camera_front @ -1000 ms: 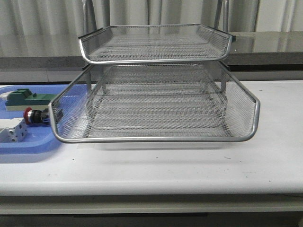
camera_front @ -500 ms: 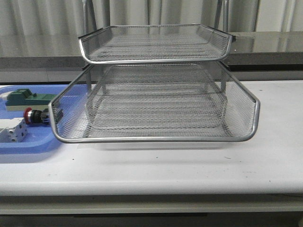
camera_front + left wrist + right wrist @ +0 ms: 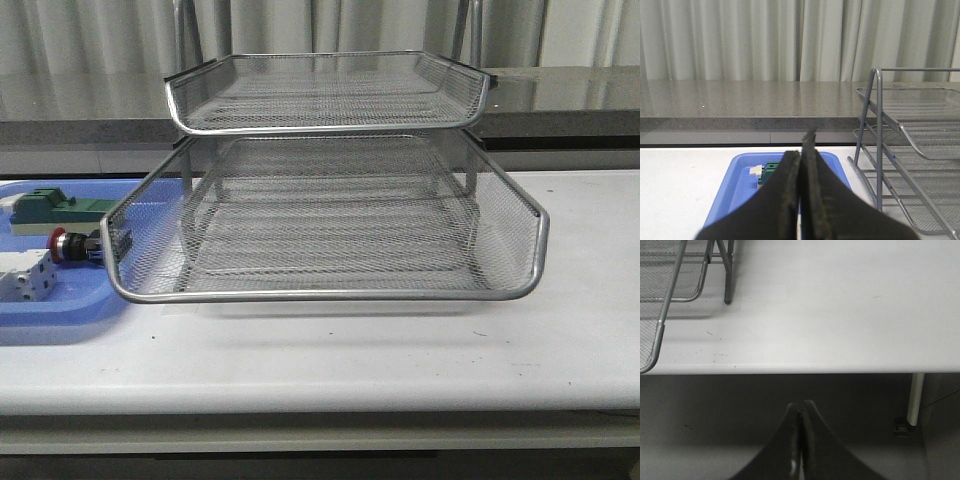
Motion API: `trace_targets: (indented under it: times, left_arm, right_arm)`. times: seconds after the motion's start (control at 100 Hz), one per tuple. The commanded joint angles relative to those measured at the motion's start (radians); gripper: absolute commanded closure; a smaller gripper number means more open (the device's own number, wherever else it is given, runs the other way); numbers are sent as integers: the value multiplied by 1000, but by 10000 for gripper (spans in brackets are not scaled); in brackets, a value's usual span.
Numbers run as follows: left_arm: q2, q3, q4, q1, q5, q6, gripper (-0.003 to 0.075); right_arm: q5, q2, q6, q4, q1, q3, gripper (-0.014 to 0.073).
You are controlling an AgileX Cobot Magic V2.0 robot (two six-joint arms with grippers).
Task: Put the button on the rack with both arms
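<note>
The button [image 3: 73, 245], red head and dark body, lies on its side in the blue tray [image 3: 50, 305] at the left of the table, just left of the rack's pulled-out middle tray [image 3: 320, 293]. The silver wire rack [image 3: 330, 90] stands mid-table; its side shows in the left wrist view [image 3: 910, 165] and a corner in the right wrist view [image 3: 670, 285]. My left gripper [image 3: 803, 150] is shut and empty, in front of the blue tray [image 3: 735, 180]; its fingers hide the button. My right gripper [image 3: 801, 412] is shut and empty, out past the table's front edge.
A green flat block [image 3: 60, 210] and a white-grey boxy part [image 3: 28, 280] lie in the blue tray beside the button. The green block also shows in the left wrist view [image 3: 771, 171]. A table leg [image 3: 915, 397] stands to one side of my right gripper.
The rack's middle tray has not moved. Neither gripper shows in the front view.
</note>
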Motion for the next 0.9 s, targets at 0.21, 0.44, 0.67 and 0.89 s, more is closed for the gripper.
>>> trace_targets:
  times: [0.21,0.44,0.67,0.89]
  left_arm:
    - [369,-338,-32,-8,132,-9,741]
    - [665,-574,-24,-8,235,-6,741]
    - [951,-804,-21,-8,445,27,741]
    - [1179,-970,-21,-8,596,114,741]
  right_arm:
    - [-51,3,0,-17,-2,-35,662]
    - [-51,3,0,-17,-2,-35,662]
    - [-51,3,0,-17,-2,-35,662]
    - [-51,3,0,-17,-2,-35,662]
